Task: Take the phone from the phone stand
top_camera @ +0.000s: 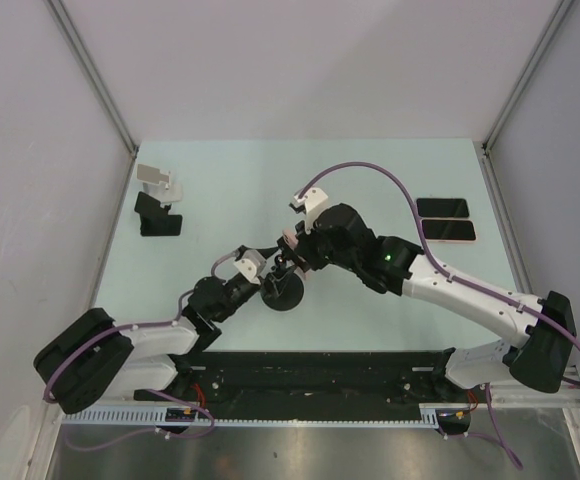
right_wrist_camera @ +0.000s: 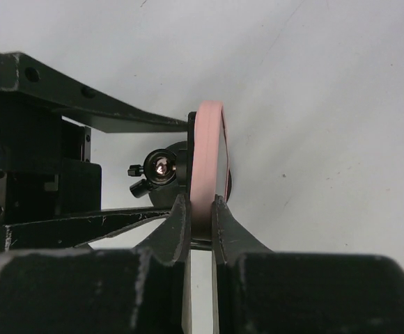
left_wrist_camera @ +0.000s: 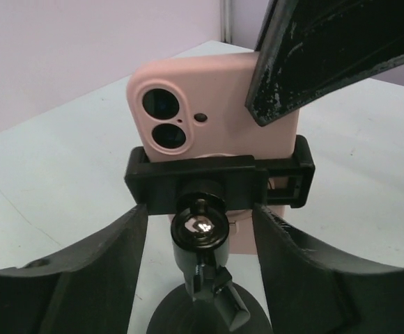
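Observation:
A pink phone (left_wrist_camera: 202, 97) stands upright in the black clamp of a phone stand (left_wrist_camera: 188, 177) with a round base (top_camera: 283, 293). My right gripper (right_wrist_camera: 202, 207) is shut on the phone's edge (right_wrist_camera: 207, 146), one finger on each face. One right finger (left_wrist_camera: 313, 56) shows over the phone's back in the left wrist view. My left gripper (left_wrist_camera: 200, 219) is open, its fingers on either side of the stand's ball joint and stem, with a gap on both sides. In the top view both grippers meet over the stand, left (top_camera: 268, 272) and right (top_camera: 295, 258).
A black phone (top_camera: 442, 207) and a pink phone (top_camera: 448, 231) lie flat at the back right. A white stand (top_camera: 155, 180) and a black stand (top_camera: 157, 215) sit at the back left. Grey walls enclose the table.

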Controlling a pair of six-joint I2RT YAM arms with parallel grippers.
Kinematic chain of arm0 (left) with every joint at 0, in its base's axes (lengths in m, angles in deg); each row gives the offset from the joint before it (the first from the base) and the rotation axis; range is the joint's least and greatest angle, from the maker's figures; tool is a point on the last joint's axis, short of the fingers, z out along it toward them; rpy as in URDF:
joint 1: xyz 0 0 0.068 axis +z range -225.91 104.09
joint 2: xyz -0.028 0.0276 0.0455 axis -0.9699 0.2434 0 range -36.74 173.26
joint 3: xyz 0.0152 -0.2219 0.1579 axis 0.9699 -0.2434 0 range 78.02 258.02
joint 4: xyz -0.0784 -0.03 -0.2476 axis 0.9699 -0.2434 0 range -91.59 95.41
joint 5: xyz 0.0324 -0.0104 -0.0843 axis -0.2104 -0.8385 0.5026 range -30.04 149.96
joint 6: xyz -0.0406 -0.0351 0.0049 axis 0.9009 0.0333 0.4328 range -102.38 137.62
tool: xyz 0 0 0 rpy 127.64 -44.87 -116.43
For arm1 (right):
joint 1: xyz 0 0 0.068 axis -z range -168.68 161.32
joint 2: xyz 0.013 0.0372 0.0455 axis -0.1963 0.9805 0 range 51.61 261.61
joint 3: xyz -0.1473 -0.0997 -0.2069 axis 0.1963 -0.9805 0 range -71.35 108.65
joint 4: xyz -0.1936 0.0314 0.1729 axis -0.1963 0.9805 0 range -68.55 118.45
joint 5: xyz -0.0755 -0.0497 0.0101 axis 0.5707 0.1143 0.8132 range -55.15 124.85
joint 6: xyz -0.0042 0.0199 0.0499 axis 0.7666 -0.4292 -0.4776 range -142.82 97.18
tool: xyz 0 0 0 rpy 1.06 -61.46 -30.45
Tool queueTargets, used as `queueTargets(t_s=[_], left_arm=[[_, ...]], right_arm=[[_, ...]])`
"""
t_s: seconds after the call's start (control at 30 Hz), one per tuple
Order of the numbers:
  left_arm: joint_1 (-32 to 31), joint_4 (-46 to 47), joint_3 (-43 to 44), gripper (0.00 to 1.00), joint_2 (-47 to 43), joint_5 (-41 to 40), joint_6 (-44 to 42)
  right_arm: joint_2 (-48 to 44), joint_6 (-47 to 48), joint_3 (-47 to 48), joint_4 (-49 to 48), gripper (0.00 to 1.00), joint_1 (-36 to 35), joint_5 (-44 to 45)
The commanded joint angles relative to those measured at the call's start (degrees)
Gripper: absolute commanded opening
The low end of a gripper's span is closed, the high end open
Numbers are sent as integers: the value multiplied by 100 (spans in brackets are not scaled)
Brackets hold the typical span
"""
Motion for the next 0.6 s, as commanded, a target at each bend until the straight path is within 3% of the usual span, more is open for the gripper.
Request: queueTargets(t_s=[0.0,0.07,0.13,0.23,0.3,0.43,0.57], left_arm=[[24,7,261,57,112,275,-80],[24,-10,305,47,182,354,-36],[24,-28,340,29,243,433,-9],[24,-46,367,3,287,495,26],[24,-54,367,0,296,495,43],[24,-54,358,0,270,495,70],[24,-63,332,0,235,433,87]], right_arm=[[15,72,321,-331,0,-134,-315],[50,72,321,-287,0,-152,-236],[77,63,330,-278,0,-195,-113],[138,80,304,-365,12,-283,255],[243,124,277,-514,18,-345,476],[367,125,128,-980,42,-433,660],[402,89,-100,-1481,48,-468,1047]])
